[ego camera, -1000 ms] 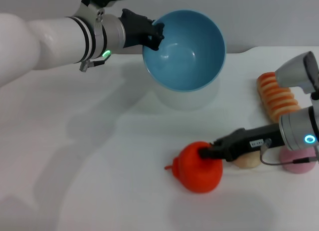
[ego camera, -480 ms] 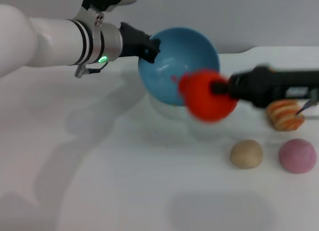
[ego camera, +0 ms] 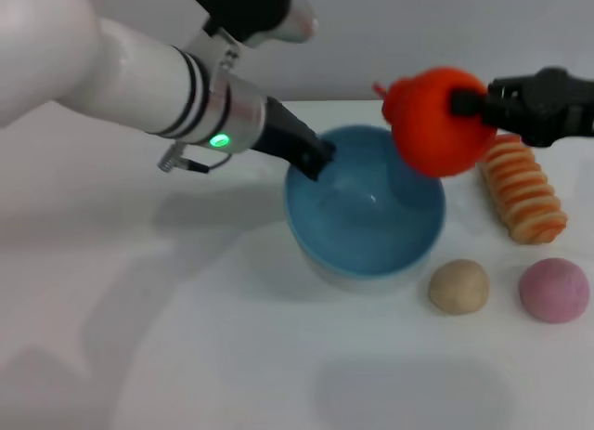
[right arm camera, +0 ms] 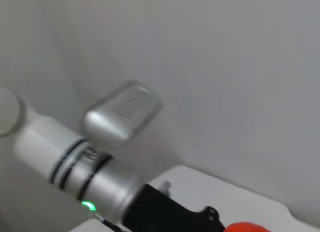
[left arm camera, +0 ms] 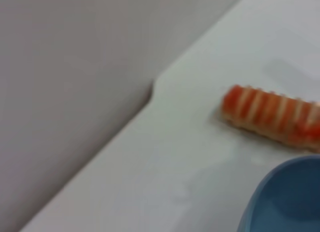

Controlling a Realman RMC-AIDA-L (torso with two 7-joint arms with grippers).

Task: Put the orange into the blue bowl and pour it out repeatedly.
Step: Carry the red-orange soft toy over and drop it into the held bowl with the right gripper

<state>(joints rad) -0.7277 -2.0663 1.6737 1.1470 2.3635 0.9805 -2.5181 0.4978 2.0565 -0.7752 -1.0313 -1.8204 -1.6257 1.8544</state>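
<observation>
Lifted orange point(ego camera: 438, 120) now hangs in right pincer point(ego camera: 469, 104) above blue bowl point(ego camera: 364, 216).

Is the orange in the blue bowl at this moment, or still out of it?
Out. The right gripper holds the orange in the air above the far right rim of the blue bowl, whose inside shows bare; the left gripper grips its rim.

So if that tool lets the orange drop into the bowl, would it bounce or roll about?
Probably it rolls a little: the orange is rounded, and the bowl is smooth and deep, so it should settle inside. It looks like light toy plastic, since the right tool holds it up from one side.
</observation>
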